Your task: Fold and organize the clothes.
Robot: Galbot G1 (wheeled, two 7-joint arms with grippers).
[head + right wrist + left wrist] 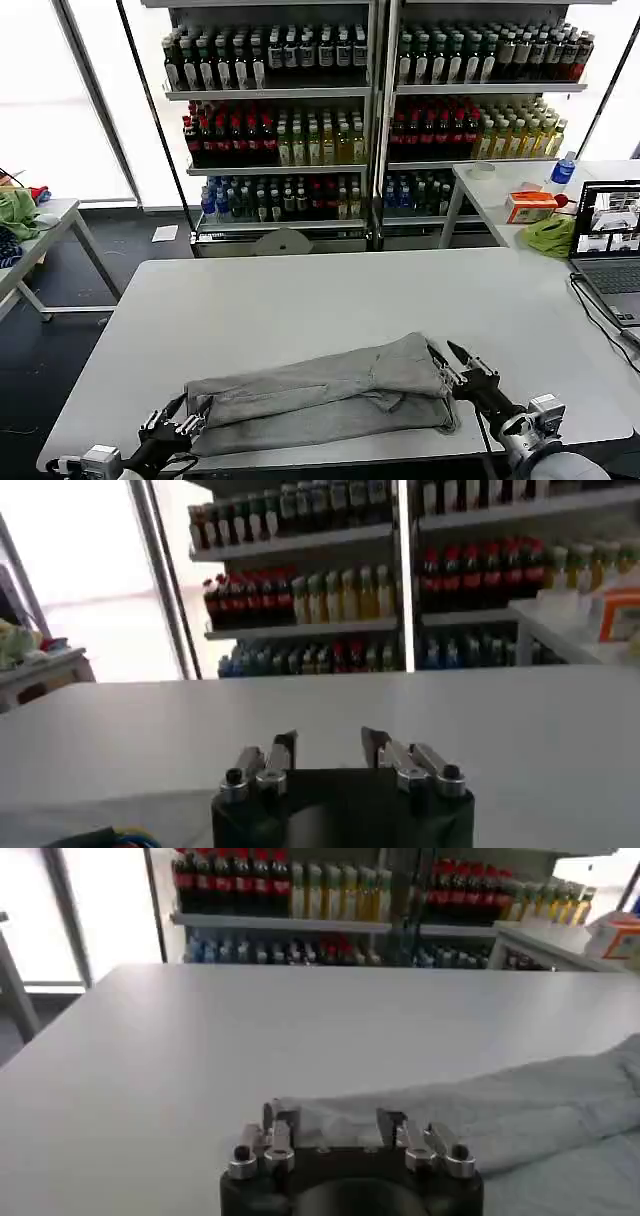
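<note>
One of the clothes, a light grey shirt (330, 395), lies folded into a long band across the white table (300, 300), close to its front edge. My left gripper (183, 412) is at the shirt's left end, open, and in the left wrist view the shirt's edge (470, 1113) lies just past the left gripper (335, 1120), between its spread fingertips. My right gripper (447, 352) is at the shirt's right end, open and holding nothing. In the right wrist view, bare tabletop lies ahead of the right gripper (330, 742), and a bit of coloured wiring (100, 838) shows beside it.
Bottle shelves (370, 100) stand behind the table. A second table at the right carries a laptop (608, 235), a lime-green cloth (548, 237), an orange box (530, 207), a tape roll (482, 170) and a blue bottle (563, 168). A side table (40, 235) with cloths stands at the left.
</note>
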